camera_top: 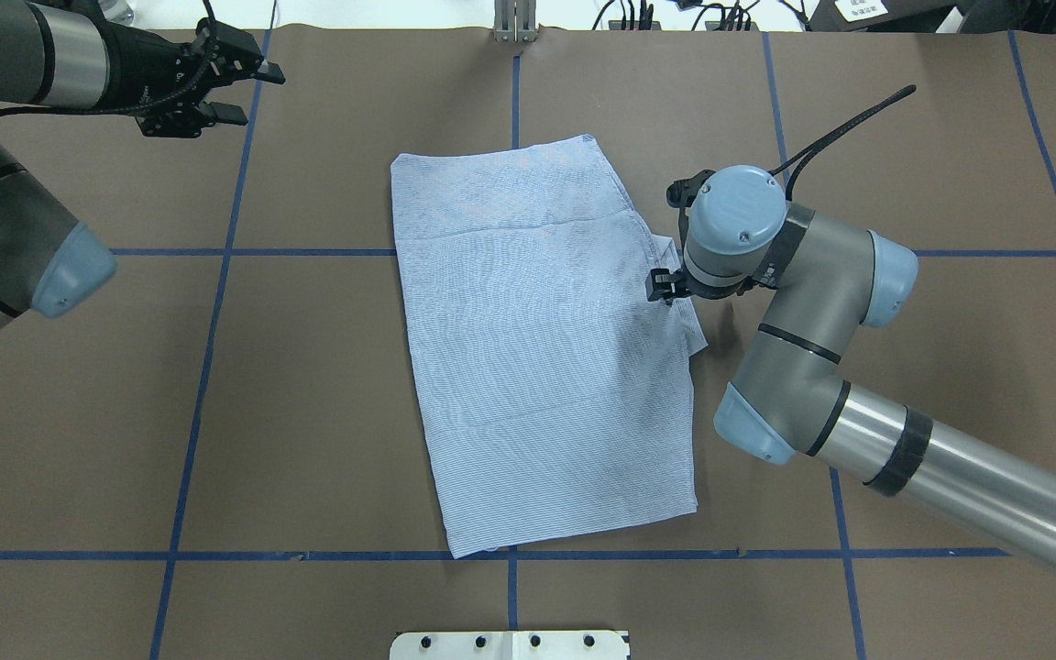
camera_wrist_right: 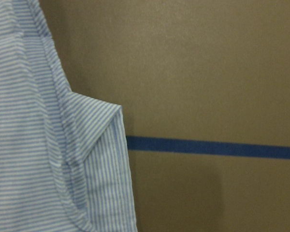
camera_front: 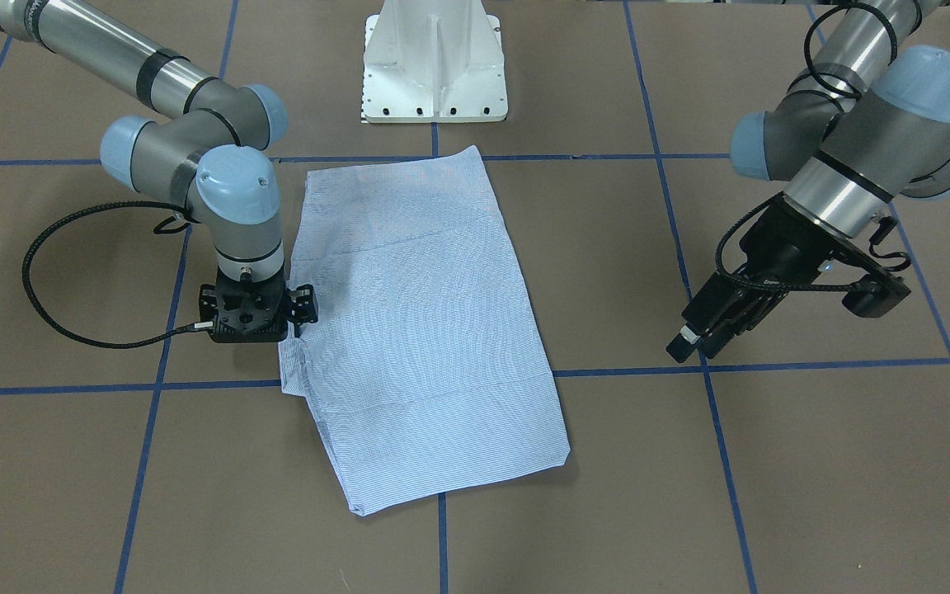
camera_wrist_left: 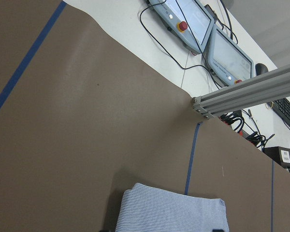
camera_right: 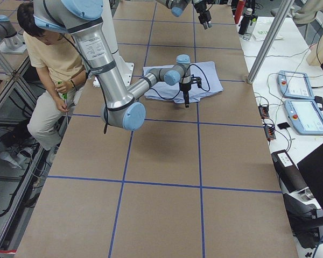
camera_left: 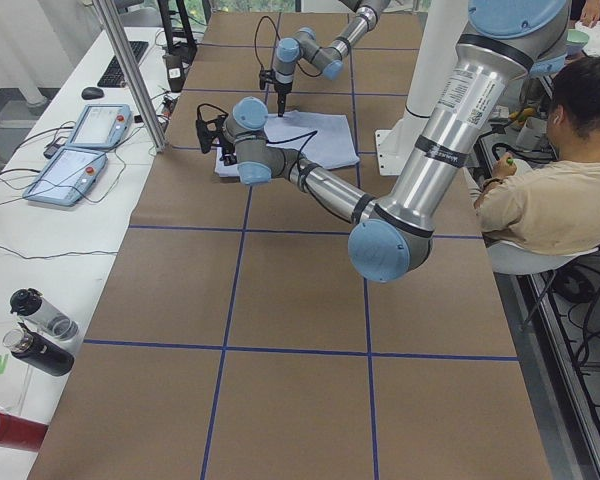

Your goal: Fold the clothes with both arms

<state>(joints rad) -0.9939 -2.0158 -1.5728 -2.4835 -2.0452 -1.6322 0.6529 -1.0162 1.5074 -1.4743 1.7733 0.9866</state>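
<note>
The shirt is folded into a flat, finely striped pale-blue oblong at the middle of the matte brown desk, which is gridded with blue tape. My right tool points down at its rumpled side edge; it is open and does not grip. My left tool hangs well apart, jaws parted, empty.

The right gripper points straight down at the edge of the shirt, left of centre in the front-facing view. Its jaws are wide open. The left wrist view cuts the shirt off at its bottom edge.
</note>
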